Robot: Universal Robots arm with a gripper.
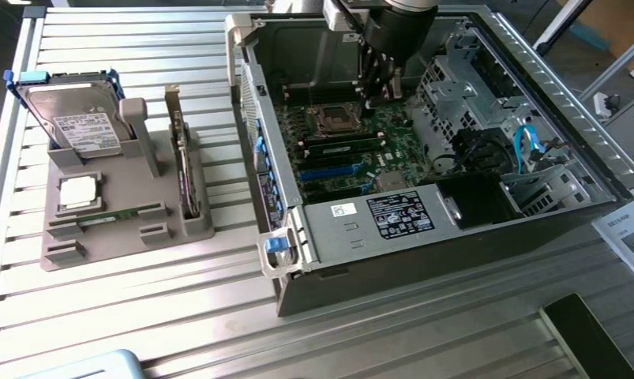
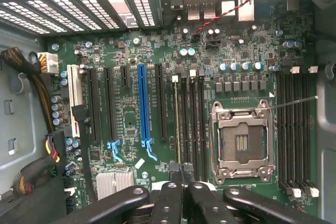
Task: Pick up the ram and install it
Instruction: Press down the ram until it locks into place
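Observation:
The ram (image 1: 343,145) is a narrow green stick standing on edge in a black memory slot beside the empty CPU socket (image 1: 331,117), inside the open computer case (image 1: 295,237). In the wrist view the ram (image 2: 176,121) shows as a thin line in the slot next to the socket (image 2: 241,142). My gripper (image 1: 383,95) hangs inside the case just above the board, over the socket end of the slots. Its black fingers (image 2: 169,198) are shut, pressed together with nothing visible between them, and the gripper (image 2: 181,174) is over one end of the ram.
A grey holder (image 1: 106,237) on the slatted table at the exterior view's left carries a hard drive (image 1: 74,118), a taller card with a bracket (image 1: 178,158), a square chip (image 1: 76,192) and a second green stick (image 1: 117,215). Case walls, a drive cage (image 1: 454,79) and cables (image 1: 527,146) ring the board.

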